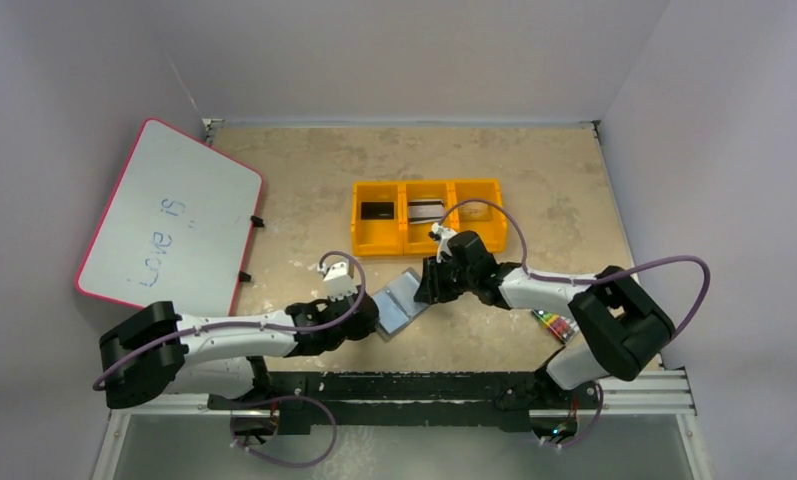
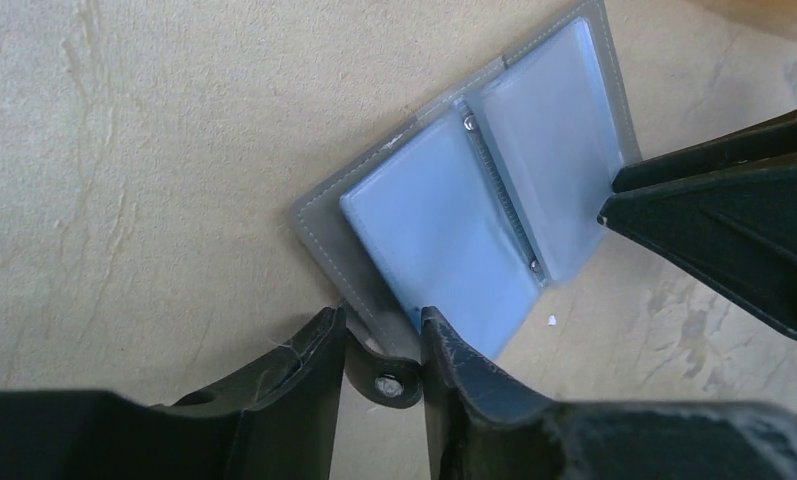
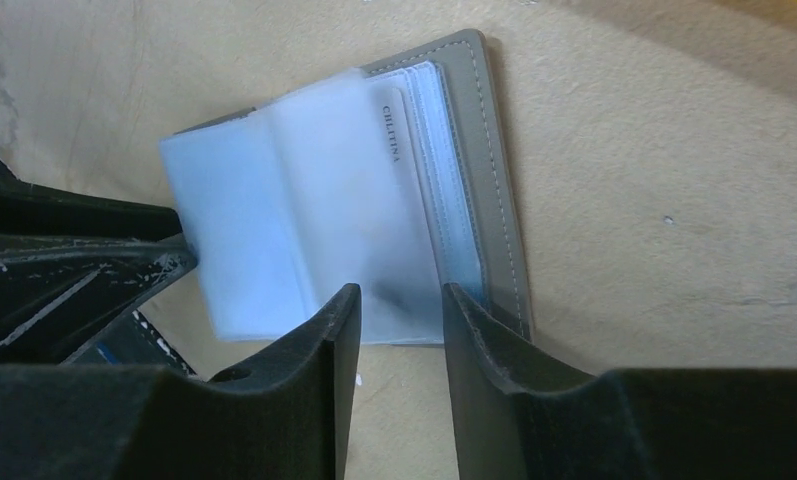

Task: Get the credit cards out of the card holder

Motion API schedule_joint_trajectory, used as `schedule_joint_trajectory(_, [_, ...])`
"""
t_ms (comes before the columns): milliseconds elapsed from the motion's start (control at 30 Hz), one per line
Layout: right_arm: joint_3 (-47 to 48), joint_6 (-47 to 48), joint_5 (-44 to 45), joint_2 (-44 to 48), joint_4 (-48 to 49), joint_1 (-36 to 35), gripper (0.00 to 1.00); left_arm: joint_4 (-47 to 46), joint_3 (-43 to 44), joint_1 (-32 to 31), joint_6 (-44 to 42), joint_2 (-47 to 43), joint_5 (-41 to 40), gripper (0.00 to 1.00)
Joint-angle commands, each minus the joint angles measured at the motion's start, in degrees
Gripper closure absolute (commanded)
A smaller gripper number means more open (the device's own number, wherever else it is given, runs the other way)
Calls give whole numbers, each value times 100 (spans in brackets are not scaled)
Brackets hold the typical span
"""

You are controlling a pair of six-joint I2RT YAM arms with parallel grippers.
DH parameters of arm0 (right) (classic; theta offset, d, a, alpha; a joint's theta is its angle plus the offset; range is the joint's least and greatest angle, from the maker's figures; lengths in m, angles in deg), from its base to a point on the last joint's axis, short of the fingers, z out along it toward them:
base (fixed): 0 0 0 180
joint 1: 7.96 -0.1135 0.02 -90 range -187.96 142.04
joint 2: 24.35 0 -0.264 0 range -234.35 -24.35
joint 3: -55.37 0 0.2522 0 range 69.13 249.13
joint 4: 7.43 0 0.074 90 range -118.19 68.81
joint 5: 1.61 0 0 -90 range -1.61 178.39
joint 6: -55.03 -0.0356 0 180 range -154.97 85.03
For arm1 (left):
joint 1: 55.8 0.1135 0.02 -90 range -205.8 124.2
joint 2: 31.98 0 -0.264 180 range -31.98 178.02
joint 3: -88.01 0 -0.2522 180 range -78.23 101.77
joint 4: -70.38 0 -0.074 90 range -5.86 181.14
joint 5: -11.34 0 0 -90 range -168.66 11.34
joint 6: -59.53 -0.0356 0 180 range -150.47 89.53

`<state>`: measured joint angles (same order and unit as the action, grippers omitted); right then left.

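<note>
Pale grey walls close round a mottled beige desk (image 1: 304,170); a pink-edged whiteboard (image 1: 169,220) lies at its left; the yellow bin (image 1: 379,245) at mid-desk already holds a black card (image 1: 377,211) and a striped silver card (image 1: 426,210) in separate compartments. Just in front lies the card holder (image 1: 402,300), open between the two arms, its long axis slanting from near-left to far-right. The left gripper (image 2: 379,320) has its jaws either side of the snap tab (image 2: 384,380) at the near end; whether they press it I cannot tell. The right gripper (image 3: 401,295) stands at the far end, jaws apart astride a clear sleeve (image 3: 304,200); small print shows just beyond them, so the right arm looks nearer for the pull.
</note>
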<state>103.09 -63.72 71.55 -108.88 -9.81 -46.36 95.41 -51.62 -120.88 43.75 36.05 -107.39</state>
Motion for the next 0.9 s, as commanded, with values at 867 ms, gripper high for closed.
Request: schedule_joint_trajectory(867, [450,-661,-795,-244,980,-851,60,465,554,-32,-601,-9,-1075,96])
